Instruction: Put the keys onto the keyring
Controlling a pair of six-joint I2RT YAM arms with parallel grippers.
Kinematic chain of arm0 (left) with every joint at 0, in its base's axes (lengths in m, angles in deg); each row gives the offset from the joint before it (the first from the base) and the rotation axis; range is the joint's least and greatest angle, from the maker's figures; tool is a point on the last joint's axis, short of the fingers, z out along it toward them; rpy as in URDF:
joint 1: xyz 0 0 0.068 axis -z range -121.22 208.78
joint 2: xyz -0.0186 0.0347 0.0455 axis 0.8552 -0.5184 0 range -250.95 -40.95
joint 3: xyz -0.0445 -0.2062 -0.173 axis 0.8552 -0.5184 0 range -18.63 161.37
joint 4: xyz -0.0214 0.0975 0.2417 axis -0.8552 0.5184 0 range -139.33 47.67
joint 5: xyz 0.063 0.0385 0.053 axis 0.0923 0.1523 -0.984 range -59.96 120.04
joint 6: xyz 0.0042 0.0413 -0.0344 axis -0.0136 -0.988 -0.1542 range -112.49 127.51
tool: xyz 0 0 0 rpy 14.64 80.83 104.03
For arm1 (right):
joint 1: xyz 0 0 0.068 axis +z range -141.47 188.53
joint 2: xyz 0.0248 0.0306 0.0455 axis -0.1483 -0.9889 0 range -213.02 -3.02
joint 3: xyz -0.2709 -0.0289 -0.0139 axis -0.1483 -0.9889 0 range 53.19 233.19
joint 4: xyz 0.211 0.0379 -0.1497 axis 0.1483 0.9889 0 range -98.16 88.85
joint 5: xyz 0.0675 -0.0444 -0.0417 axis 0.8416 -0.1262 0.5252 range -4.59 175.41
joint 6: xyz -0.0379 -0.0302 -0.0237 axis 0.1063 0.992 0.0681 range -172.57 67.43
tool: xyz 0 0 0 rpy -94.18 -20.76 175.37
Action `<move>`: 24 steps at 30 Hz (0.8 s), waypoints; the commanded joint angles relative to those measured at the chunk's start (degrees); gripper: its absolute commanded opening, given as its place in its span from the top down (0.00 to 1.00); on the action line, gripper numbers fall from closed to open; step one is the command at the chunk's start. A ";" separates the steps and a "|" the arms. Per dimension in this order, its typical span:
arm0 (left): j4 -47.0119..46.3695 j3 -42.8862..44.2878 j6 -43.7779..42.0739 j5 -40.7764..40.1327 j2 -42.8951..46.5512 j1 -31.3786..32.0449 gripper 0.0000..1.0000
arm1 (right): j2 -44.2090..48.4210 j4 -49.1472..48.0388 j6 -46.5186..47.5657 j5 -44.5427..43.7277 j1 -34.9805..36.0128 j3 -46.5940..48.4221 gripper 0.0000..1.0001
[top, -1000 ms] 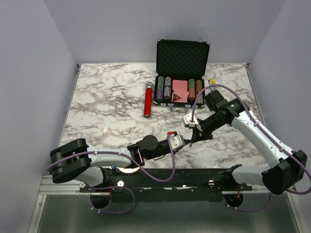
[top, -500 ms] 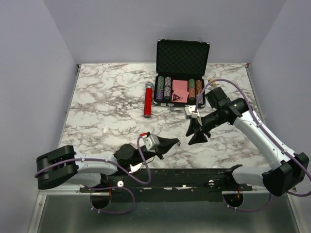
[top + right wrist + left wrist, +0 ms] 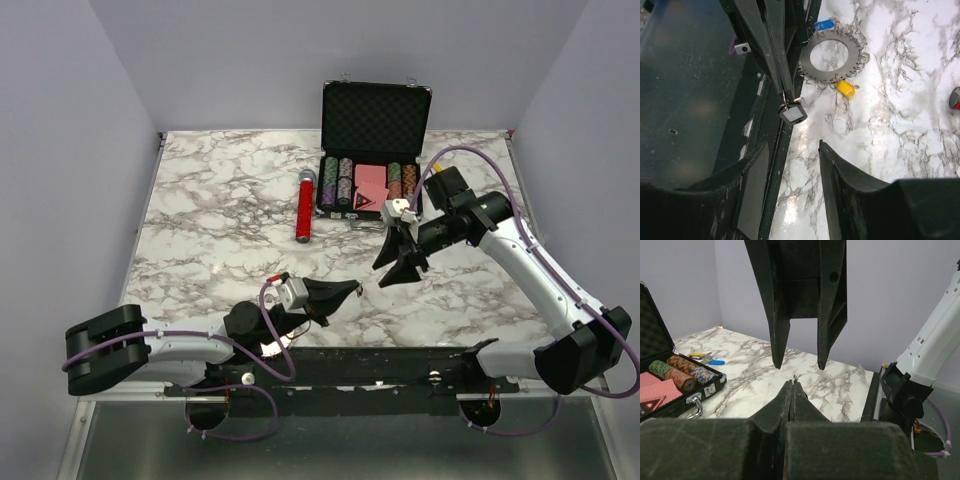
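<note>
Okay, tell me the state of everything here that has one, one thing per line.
left gripper: shut on the key
right gripper: open, empty
key: gripped, not yet on the keyring
keyring: lying flat, not held
poker chip case: open, lid upright
red cylinder: lying on its side

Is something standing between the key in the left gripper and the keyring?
Nothing visible. In the right wrist view the key hangs from the shut left gripper, and only bare marble table shows between it and the keyring.
</note>
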 commanded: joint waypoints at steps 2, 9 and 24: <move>-10.51 -0.60 0.64 -0.77 0.53 0.21 1.00 | -1.65 -0.19 -0.20 7.47 -0.27 0.79 0.49; -13.50 0.54 1.61 -0.33 -2.11 0.21 1.00 | -2.62 -2.91 -3.36 10.90 -0.27 -0.70 0.66; -16.40 2.56 1.78 0.11 -5.27 0.21 1.00 | -1.22 -11.26 -9.34 9.67 -0.18 -7.03 0.70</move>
